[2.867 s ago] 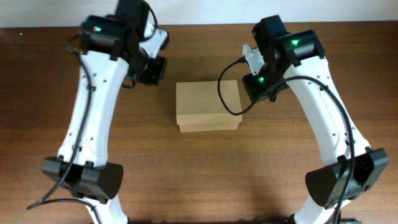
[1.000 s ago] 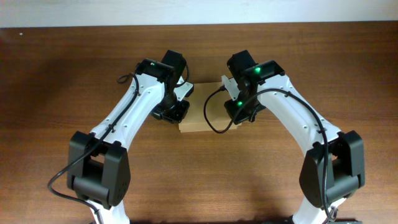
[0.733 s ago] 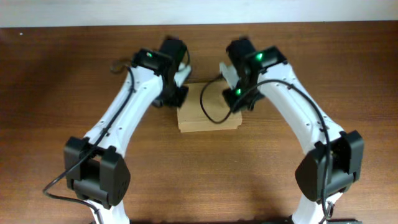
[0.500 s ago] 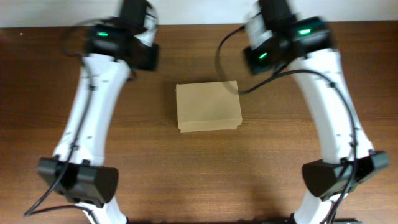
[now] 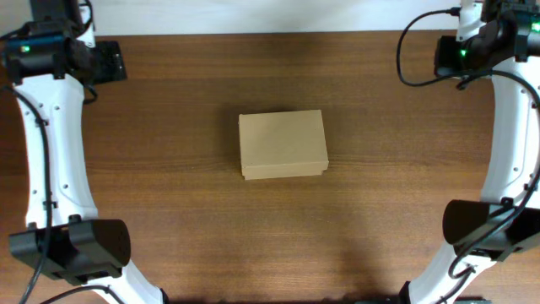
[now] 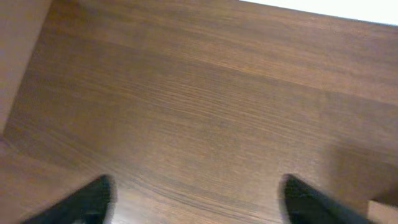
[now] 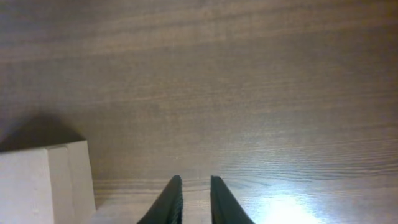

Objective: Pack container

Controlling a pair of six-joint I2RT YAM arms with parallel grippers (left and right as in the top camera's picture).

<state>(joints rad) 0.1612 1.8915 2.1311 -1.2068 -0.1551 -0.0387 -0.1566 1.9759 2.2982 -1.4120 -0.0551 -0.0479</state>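
Seemingly closed, the container [image 5: 283,169] sits on the bench [image 5: 169,211]; left fingers [image 6: 93,199] spread, right fingers [image 7: 169,199] nearly pinched, both empty at far corners. Unsecured, its lid [image 5: 281,135] may spring up.

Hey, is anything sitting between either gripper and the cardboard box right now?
Nothing visible. The container lies closed mid-table, and only bare table shows between it and the left gripper, up by the back left corner, or the right gripper, up by the back right corner.
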